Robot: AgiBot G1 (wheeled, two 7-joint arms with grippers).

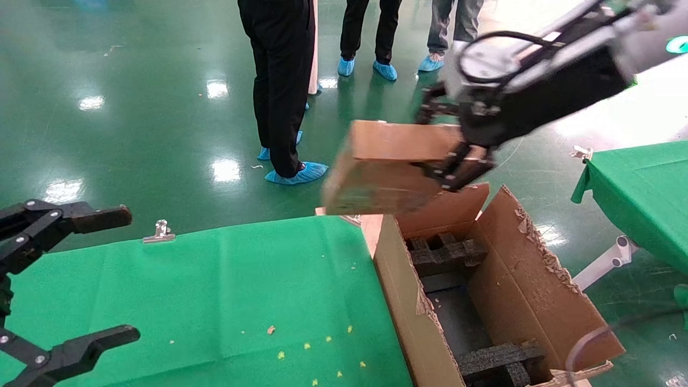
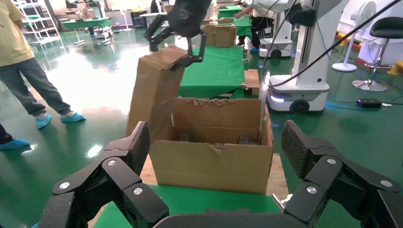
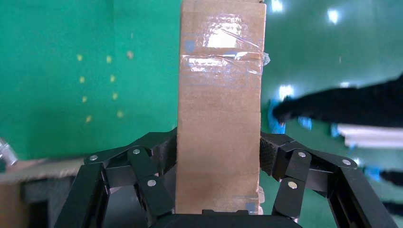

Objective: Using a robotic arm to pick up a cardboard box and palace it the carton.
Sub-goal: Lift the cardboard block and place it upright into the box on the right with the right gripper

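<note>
Two grippers: both are seen, one parked near the robot, one working farther out.
Left gripper (image 1: 80,279): it is parked at the near left over the green cloth; its jaws are spread wide with nothing between them.
Table (image 1: 215,290): a green cloth is laid over it, and small yellow crumbs (image 1: 322,349) are scattered on its near part.
Clip (image 1: 159,231): a metal clip is fixed on the far edge of the cloth.
Carton (image 1: 408,301): it is set on the table's right end, with ragged flaps raised on its sides.
Carton contents: black foam blocks (image 1: 446,252) are seen at the far end and at the near end; the middle of the floor looks dark and bare.
Right gripper (image 1: 454,142): it is held above the carton's far left corner; its jaws are clenched on the box.
Box (image 1: 381,166): it is gripped at one end, tilted in the air, and sticks out to the left beyond the carton's far flap; no part of it is seen inside the carton. In the right wrist view clear tape (image 3: 223,42) is seen across its far end.
Second table (image 1: 639,188): a green-covered table stands to the right, apart from the carton.
People (image 1: 279,86): legs with blue shoe covers are seen on the green floor beyond the table.
</note>
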